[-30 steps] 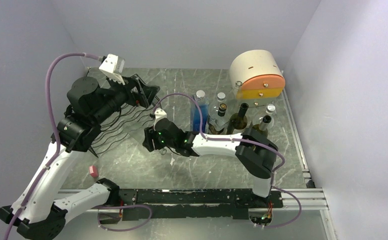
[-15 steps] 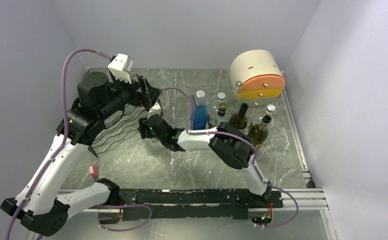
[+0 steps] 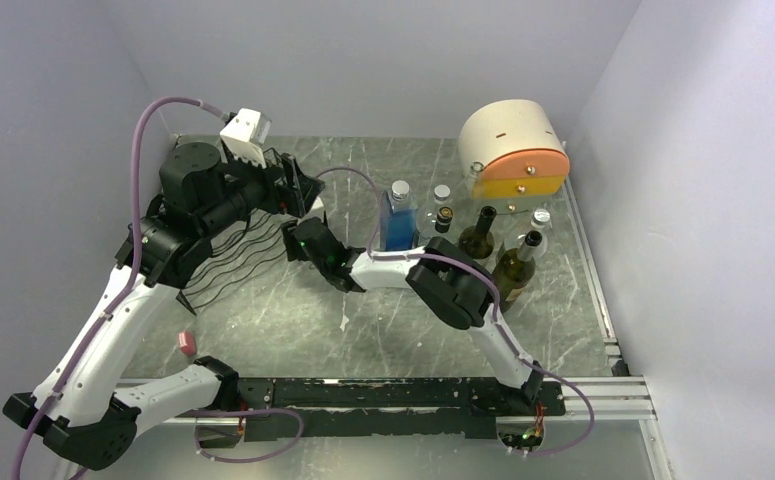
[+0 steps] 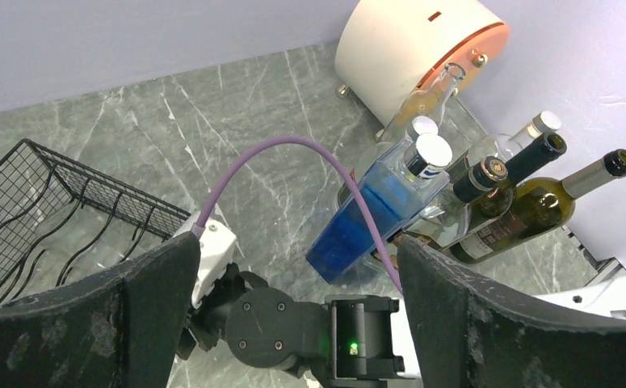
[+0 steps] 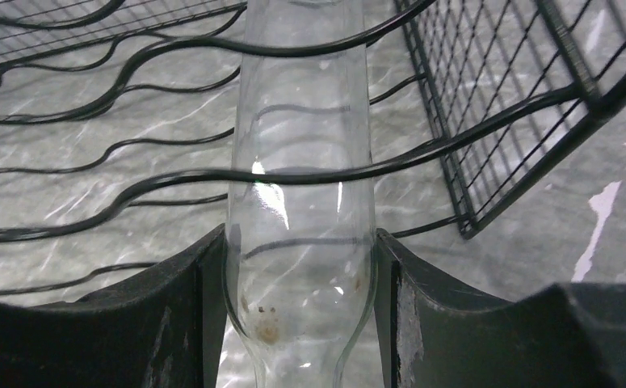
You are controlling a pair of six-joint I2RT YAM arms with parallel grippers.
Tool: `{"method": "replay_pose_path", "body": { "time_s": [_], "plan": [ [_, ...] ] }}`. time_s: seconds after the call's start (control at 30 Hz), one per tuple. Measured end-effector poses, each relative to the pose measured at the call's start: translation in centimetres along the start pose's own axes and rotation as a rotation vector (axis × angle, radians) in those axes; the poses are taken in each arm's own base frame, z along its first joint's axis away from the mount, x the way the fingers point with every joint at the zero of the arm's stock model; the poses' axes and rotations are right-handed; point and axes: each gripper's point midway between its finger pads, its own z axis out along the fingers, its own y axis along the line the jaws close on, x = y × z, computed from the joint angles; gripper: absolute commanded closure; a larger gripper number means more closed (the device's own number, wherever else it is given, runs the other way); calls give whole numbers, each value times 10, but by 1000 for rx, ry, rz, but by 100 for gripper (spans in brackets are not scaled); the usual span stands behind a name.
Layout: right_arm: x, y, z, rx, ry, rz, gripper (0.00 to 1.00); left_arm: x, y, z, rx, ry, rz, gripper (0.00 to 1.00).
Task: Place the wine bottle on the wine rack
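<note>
The wine bottle (image 5: 300, 210), clear glass and seemingly empty, is partly inside the wine rack (image 5: 487, 105) at its right end, just beside the mesh side panel (image 5: 495, 73). Black wavy wires cross over its body, though whether its weight rests on them I cannot tell. The right tool (image 5: 300, 271) grips the bottle near its shoulder, one dark finger pressed against each side of the glass. From above, that tool (image 3: 303, 240) sits at the rack's (image 3: 231, 262) right edge with its arm stretched low across the grey marble tabletop (image 3: 363, 330). The left tool (image 4: 297, 250) hangs above it with its fingers spread wide and nothing between them (its camera looks at a slant over the right arm's wrist). Farther right stands a cluster of upright bottles, among them a blue bottle (image 3: 397, 225) and two dark green bottles (image 3: 478, 238), and behind them a cream-and-orange drum-shaped box (image 3: 513, 150). A small pink object (image 3: 187, 343) lies near the left arm's base.
</note>
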Motion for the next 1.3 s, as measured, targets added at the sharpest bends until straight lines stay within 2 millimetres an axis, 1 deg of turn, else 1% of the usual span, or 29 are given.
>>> {"method": "replay_pose_path", "body": {
  "time_s": [0.1, 0.23, 0.33, 0.43, 0.47, 0.53, 0.7, 0.87, 1.03, 1.07, 1.1, 1.17, 1.27, 1.3],
  "plan": [
    [-2, -9, 8, 18, -10, -6, 100, 0, 0, 0, 0, 1, 4, 4],
    [-6, -15, 20, 30, -25, -17, 100, 1, 1, 1, -1, 5, 5, 5],
    [-7, -16, 26, 32, -33, -23, 94, 3, 1, 3, -4, 13, 4, 4],
    [-8, -20, 30, 34, -35, -26, 85, 6, 2, 5, -7, 24, 4, 5],
    [-8, -21, 30, 36, -35, -25, 84, 7, 3, 6, -8, 26, 3, 5],
    [-8, -22, 31, 33, -34, -24, 85, 8, 3, 7, -9, 30, 3, 5],
    [-11, -25, 36, 27, -37, -12, 93, 9, 4, 10, -14, 37, 3, 4],
    [-16, -31, 44, 44, -32, 10, 96, 11, 5, 12, -17, 44, 3, 5],
    [-21, -38, 54, 80, -34, 25, 97, 12, 7, 14, -25, 48, 2, 4],
    [-22, -38, 56, 86, -34, 29, 95, 13, 7, 14, -26, 49, 3, 4],
    [-24, -39, 57, 92, -35, 32, 91, 13, 7, 15, -26, 51, 3, 4],
    [-24, -42, 58, 95, -32, 33, 81, 14, 8, 16, -28, 55, 2, 4],
    [-23, -44, 60, 71, -27, 27, 69, 15, 9, 17, -35, 58, 5, 5],
    [-23, -45, 61, 57, -21, 21, 62, 15, 9, 17, -36, 58, 6, 4]
  ]
}}
